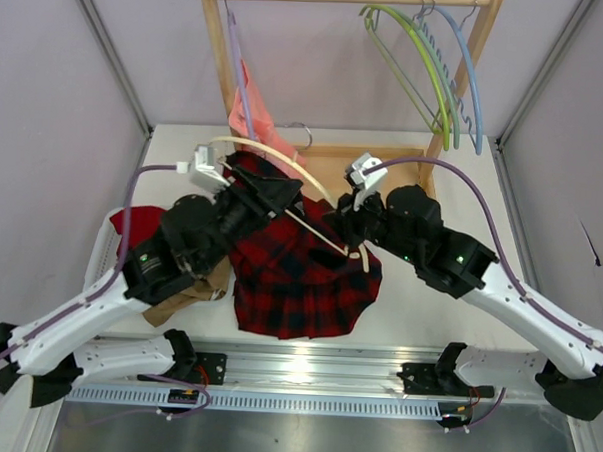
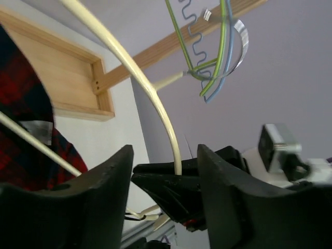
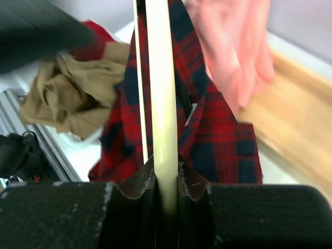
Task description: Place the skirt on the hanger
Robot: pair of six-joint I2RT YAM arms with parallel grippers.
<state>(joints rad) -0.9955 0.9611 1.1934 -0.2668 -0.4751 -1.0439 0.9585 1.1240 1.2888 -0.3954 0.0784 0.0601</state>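
Note:
The red and black plaid skirt (image 1: 299, 276) hangs over the table's middle, its top edge held up by the hanger. The cream hanger (image 1: 284, 161) arcs above it, with its thin bar (image 1: 321, 237) crossing the cloth. My right gripper (image 1: 340, 220) is shut on the hanger's right end; in the right wrist view the gripper (image 3: 166, 171) pinches the cream rod (image 3: 162, 104) over the skirt (image 3: 218, 135). My left gripper (image 1: 278, 193) sits at the skirt's top edge under the arc. In the left wrist view it (image 2: 166, 176) stands wide open, the hanger (image 2: 140, 83) beyond it and the skirt (image 2: 21, 104) at left.
A wooden rack (image 1: 217, 52) at the back carries green and blue hangers (image 1: 443, 77) and a lilac hanger with a salmon-pink garment (image 1: 248, 114). Its wooden base frame (image 1: 334, 159) lies behind the skirt. A tan cloth (image 1: 194, 291) and a red cloth (image 1: 141, 224) lie by the left arm.

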